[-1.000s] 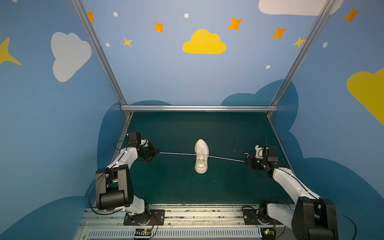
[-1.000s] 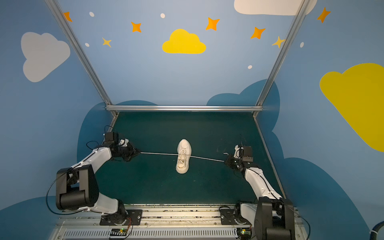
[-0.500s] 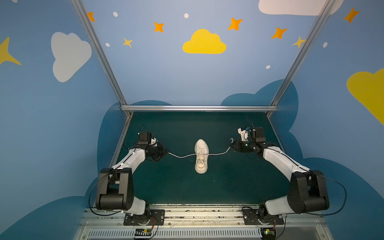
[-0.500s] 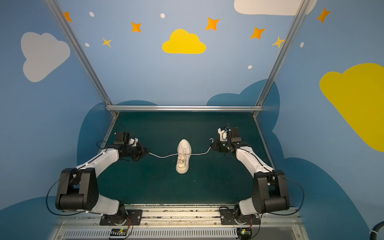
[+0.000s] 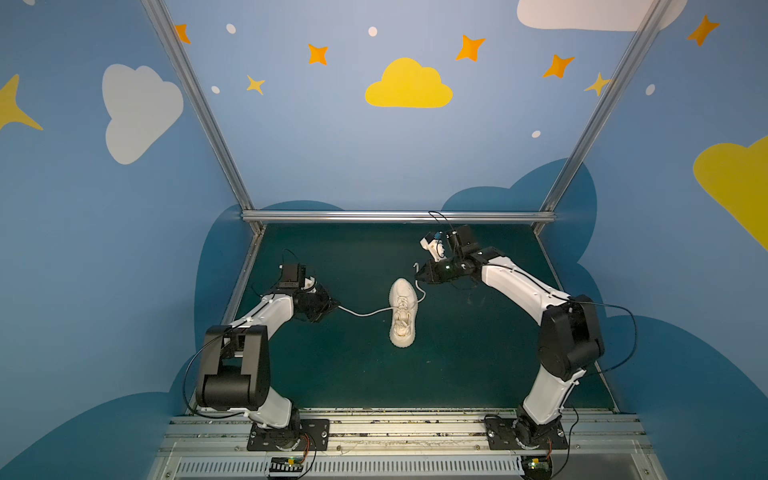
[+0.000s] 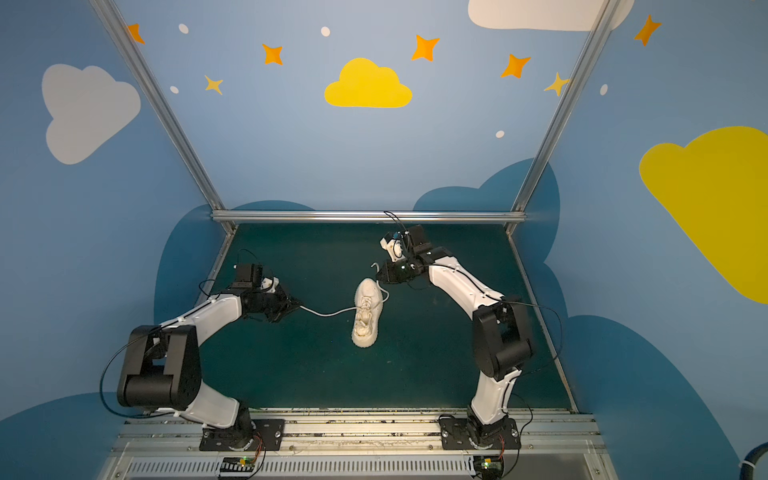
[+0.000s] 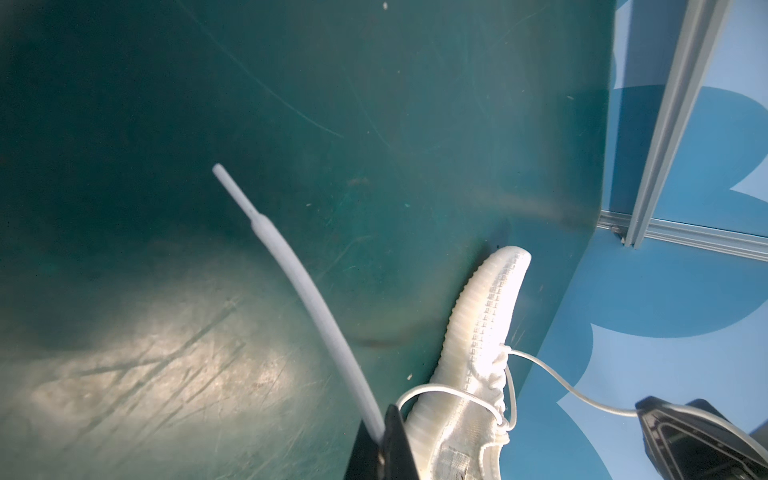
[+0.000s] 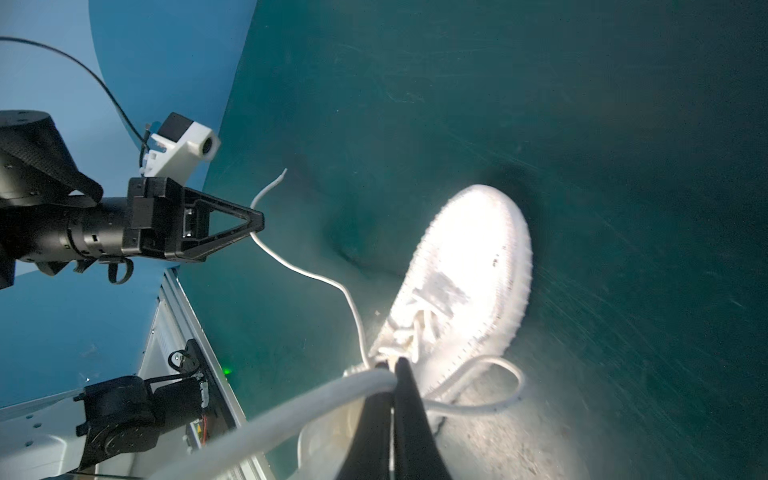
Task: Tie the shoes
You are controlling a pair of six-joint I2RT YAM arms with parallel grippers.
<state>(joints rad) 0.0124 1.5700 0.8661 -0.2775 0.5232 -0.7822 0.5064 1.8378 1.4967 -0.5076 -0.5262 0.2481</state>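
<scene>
Between the two grippers, on the dark green mat (image 5: 457,365), rests the sneaker (image 5: 402,318): cream-white knit, ribbed sole down. Its rounded toe lies toward the right gripper (image 5: 417,277) and its heel opening toward the arm bases (image 5: 286,434). The right gripper hangs just beside the toe, jaws pressed together on the right lace (image 5: 424,294). This lace drops in a short slack loop from the tips to the shoe, and a short tail of it curls up past the tips. The left gripper (image 5: 332,305) sits well apart from the sneaker, off its side. It is likewise pinched tight on the left lace (image 5: 365,315), which runs in a shallow sagging curve from its tips to the lacing at mid-shoe. In the left wrist view the stiff tipped end of that lace (image 7: 286,266) sticks out free past the closed jaws, over the mat. Beyond the right gripper an aluminium frame rail (image 5: 395,216) edges the mat. Blue walls (image 5: 311,145) painted with clouds and stars close in behind it and to both sides. Behind both grippers the arm bases stand on a slotted metal plate (image 5: 374,465).
</scene>
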